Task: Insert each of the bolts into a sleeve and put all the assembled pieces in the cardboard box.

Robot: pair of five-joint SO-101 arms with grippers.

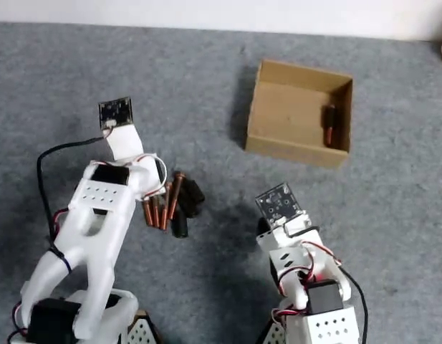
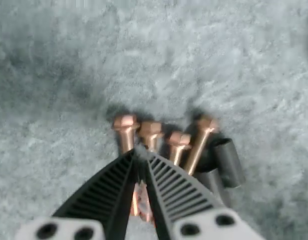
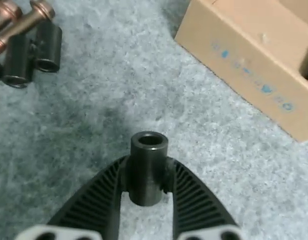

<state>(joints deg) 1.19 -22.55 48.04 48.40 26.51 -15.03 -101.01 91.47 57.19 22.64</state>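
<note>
Jaws of the left gripper [image 2: 141, 154] are pressing together, empty, over the copper bolt [image 2: 141, 200] row [image 1: 160, 209], which is lying centre-left in the high view with the loose sleeves [image 1: 186, 206] touching it. Right gripper [image 3: 147, 167] jaws are pinching a black sleeve [image 3: 149, 150], upright, at lower centre-right. Cardboard box [image 1: 292, 147] is sitting upper right, holding one assembled piece [image 1: 329, 123] against its right wall.
</note>
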